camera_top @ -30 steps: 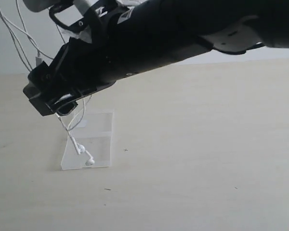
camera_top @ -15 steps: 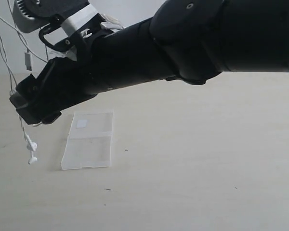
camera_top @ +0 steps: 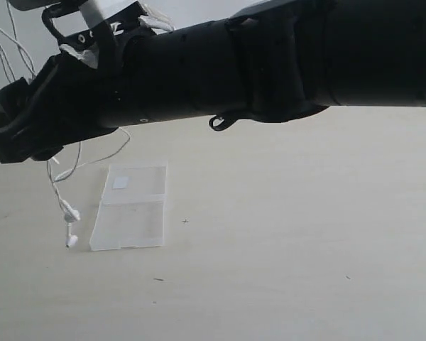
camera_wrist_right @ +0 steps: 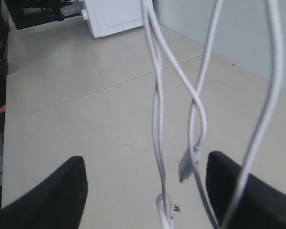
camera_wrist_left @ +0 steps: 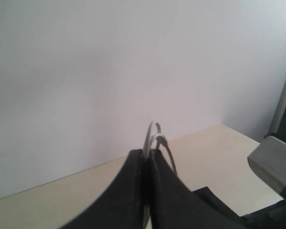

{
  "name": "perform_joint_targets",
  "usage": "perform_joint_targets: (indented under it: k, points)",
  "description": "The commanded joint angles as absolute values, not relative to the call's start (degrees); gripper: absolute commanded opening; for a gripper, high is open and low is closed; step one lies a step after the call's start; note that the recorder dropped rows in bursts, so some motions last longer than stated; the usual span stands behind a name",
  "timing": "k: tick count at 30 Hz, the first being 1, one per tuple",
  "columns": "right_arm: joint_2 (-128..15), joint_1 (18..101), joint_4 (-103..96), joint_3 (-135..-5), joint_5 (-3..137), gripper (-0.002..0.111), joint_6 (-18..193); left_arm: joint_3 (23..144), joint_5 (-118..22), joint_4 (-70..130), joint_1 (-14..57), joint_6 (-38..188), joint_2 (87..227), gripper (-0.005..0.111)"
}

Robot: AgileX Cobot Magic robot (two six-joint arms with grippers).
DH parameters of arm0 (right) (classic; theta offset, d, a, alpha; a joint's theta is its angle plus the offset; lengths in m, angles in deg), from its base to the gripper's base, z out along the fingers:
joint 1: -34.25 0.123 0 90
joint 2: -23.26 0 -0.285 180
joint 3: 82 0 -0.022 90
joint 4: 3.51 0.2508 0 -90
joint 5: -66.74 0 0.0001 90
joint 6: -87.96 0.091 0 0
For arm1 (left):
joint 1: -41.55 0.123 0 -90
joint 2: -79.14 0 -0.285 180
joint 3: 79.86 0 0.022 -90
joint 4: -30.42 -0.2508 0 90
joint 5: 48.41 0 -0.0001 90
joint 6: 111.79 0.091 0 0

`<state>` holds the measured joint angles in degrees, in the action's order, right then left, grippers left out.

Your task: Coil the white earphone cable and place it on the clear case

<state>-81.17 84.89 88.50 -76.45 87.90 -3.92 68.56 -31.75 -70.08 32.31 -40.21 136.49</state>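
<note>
Up beside the clear plastic case point(camera_top: 131, 206), pinching the thin white earphone cable point(camera_wrist_left: 155, 134) in the clamped left gripper point(camera_wrist_left: 148, 160), hanging it through the gaping right gripper point(camera_wrist_right: 145, 181), probably for coiling.

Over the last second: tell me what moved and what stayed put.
The black arm swept left and a little higher, carrying the hanging cable with it; the earbuds swung from over the clear case to dangle just left of it. The case did not move.

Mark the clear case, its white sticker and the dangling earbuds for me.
clear case point(camera_top: 128, 226): exterior view, bare nearer panel.
white sticker point(camera_top: 120, 182): exterior view, its middle.
white earphone cable point(camera_top: 70, 213): exterior view, upper dangling earbud.
</note>
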Motion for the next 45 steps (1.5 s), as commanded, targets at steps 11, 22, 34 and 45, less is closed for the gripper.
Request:
perform_joint_targets:
  k: [11, 22, 34, 45]
  points:
    - [-81.34, 84.88, 89.55, -76.60, 88.11, 0.047, -4.55, 68.48, -31.40, -69.53, 32.41, -41.62, 136.25, 0.000]
    - [-81.34, 84.88, 91.33, -76.60, 87.87, 0.047, -4.54, 68.48, -29.46, -69.53, 32.41, -44.66, 135.16, 0.000]
    - [-81.38, 84.88, 92.48, -76.60, 87.87, 0.040, -4.66, 68.48, -29.97, -68.02, 32.41, -44.67, 132.84, 0.000]
    - [-81.38, 84.88, 93.98, -76.60, 89.04, 0.017, -5.48, 68.48, -28.33, -66.24, 32.41, -44.67, 132.84, 0.000]
